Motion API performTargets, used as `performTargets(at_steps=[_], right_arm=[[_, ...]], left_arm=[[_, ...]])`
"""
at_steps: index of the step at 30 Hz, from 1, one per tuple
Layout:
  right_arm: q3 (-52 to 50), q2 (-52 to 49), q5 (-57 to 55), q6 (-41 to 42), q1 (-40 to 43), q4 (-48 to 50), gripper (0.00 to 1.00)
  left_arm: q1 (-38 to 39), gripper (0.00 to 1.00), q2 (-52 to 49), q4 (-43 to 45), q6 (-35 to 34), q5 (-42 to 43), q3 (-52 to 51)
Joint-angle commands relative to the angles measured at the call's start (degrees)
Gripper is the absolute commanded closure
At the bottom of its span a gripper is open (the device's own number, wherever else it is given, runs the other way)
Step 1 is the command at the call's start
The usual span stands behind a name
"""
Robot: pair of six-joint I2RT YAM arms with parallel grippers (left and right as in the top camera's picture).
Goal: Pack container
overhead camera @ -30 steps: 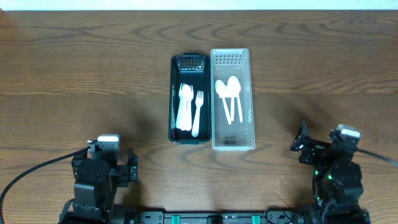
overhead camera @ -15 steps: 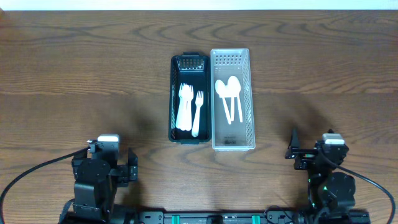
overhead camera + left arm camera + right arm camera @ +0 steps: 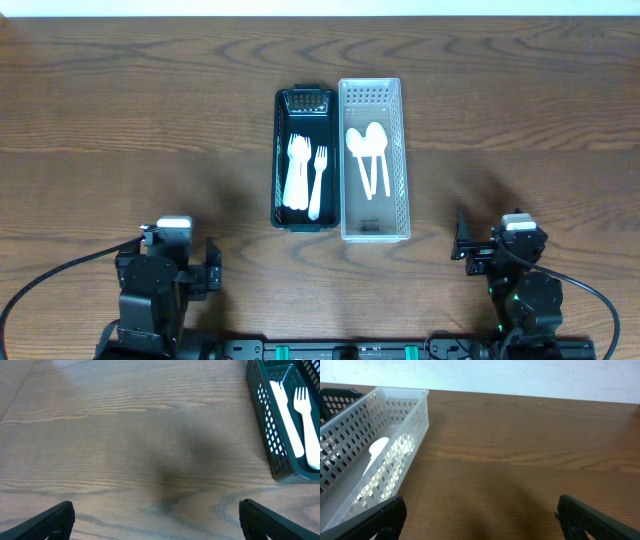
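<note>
A dark green basket (image 3: 278,160) at the table's middle holds white plastic forks (image 3: 304,175). Beside it on the right, touching, a white basket (image 3: 403,150) holds white plastic spoons (image 3: 368,152). My left gripper (image 3: 165,262) is open and empty at the near left, far from both baskets. My right gripper (image 3: 470,245) is open and empty at the near right, a little right of the white basket's near corner. The left wrist view shows the green basket's corner (image 3: 270,435) with forks (image 3: 305,425). The right wrist view shows the white basket (image 3: 375,455) with a spoon (image 3: 377,450).
Bare wooden table (image 3: 130,130) surrounds the baskets. The table's far edge runs along the top of the overhead view, with a pale wall behind in the right wrist view (image 3: 520,375).
My right arm has drawn back and to the left toward the table's near edge, its gripper still open and empty. The left arm and both baskets have not moved.
</note>
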State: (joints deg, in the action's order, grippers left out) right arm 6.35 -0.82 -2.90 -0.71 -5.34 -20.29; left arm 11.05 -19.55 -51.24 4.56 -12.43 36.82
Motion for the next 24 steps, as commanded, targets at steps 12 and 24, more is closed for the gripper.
performTargets(at_steps=[12, 24], right_arm=[[-0.26, 0.44, 0.81, -1.07, 0.55, -0.02, 0.01], [-0.26, 0.44, 0.79, -1.07, 0.55, -0.02, 0.01]], left_arm=[[0.28, 0.02, 0.11, -0.15, 0.59, -0.48, -0.13], [-0.96, 0.02, 1.57, 0.63, 1.20, 0.17, -0.13]])
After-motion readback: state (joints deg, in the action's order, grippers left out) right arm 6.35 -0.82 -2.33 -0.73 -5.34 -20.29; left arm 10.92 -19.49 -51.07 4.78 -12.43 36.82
